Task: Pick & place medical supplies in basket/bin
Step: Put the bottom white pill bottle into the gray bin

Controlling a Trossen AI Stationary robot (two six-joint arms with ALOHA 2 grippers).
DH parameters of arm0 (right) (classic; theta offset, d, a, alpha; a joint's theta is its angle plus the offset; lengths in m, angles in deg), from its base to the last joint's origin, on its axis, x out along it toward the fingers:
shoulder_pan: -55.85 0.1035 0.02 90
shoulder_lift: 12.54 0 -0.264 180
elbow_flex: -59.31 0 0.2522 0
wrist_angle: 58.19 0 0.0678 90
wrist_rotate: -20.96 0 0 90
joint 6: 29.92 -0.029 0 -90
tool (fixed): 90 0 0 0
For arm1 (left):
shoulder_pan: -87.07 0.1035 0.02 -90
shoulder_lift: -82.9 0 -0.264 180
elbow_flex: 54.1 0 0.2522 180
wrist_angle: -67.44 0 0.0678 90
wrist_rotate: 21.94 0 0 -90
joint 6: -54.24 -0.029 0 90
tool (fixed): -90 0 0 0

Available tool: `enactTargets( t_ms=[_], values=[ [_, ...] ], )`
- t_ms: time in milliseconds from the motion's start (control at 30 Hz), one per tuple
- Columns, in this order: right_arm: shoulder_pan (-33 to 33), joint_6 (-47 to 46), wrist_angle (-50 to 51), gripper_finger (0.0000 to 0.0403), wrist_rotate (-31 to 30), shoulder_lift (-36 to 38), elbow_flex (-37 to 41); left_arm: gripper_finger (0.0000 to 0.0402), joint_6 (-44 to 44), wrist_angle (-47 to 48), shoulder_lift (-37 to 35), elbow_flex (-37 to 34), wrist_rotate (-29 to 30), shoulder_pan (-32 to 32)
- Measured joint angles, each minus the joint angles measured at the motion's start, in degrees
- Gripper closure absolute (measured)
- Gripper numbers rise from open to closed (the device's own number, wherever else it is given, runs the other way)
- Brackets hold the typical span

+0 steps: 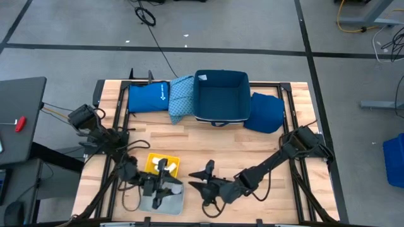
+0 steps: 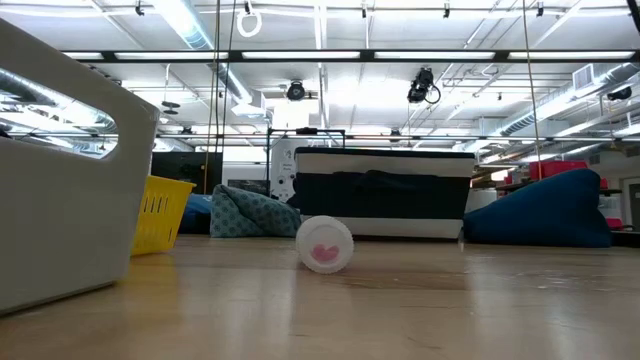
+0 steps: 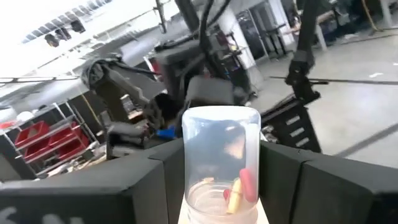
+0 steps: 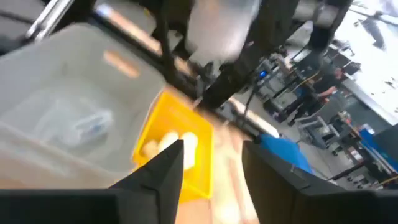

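Observation:
My left gripper is shut on a clear vial with red and yellow capsules inside, above the grey bin and beside the yellow basket. It also shows in the right wrist view. My right gripper is open and empty, just right of the bin, its fingers pointing toward the table's left. The yellow basket holds white pieces. The grey bin holds a clear vial. A white round container lies on its side on the table. My left gripper pinches the clear vial by its two sides between the two fingers. The vial's rounded end sticks out past the fingertips. The vial is lifted clear, above the bin and the basket.
At the far side lie a blue pouch, a teal patterned cloth, a dark blue fabric bin and a dark blue cloth. Bare wood lies between these and the grippers.

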Motion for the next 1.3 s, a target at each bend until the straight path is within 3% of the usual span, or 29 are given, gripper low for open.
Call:
enactTargets(
  t_ms=[200, 300, 433, 633, 767, 1100, 1300],
  values=[
    [0.56, -4.07, 7.95, 0.0207, -3.31, 0.03, -0.01, 0.025, 3.27, 5.57, 0.04, -0.04, 5.91, -2.0],
    [0.77, -7.62, 12.41, 0.0206, -3.43, 0.03, -0.01, 0.025, 9.47, 11.39, -0.07, -0.07, 9.64, -2.63],
    [0.8, -10.63, 16.64, 0.0206, -3.27, 0.03, -0.01, 0.0251, 21.79, 20.97, -1.08, -0.09, 9.02, -2.99],
    [0.76, -12.8, 20.96, 0.0206, -3.13, 0.03, -0.08, 0.0251, 43.79, 37.85, -3.92, -0.13, 1.93, -3.05],
    [0.47, -14.06, 23.72, 0.0206, -1.44, 0.03, -0.09, 0.0251, 53.78, 44.99, -4.69, -0.13, -4.91, -2.99],
    [-0.94, -13.56, 26.53, 0.0206, -1.1, 0.14, -0.15, 0.0252, 66.43, 54.98, -4.7, -0.13, -20.99, -0.03],
    [-1.68, -14.82, 32.64, 0.0206, 0.84, 0.14, -0.16, 0.0252, 68.18, 59.08, -4.7, -0.13, -25.93, 2.37]
  ],
)
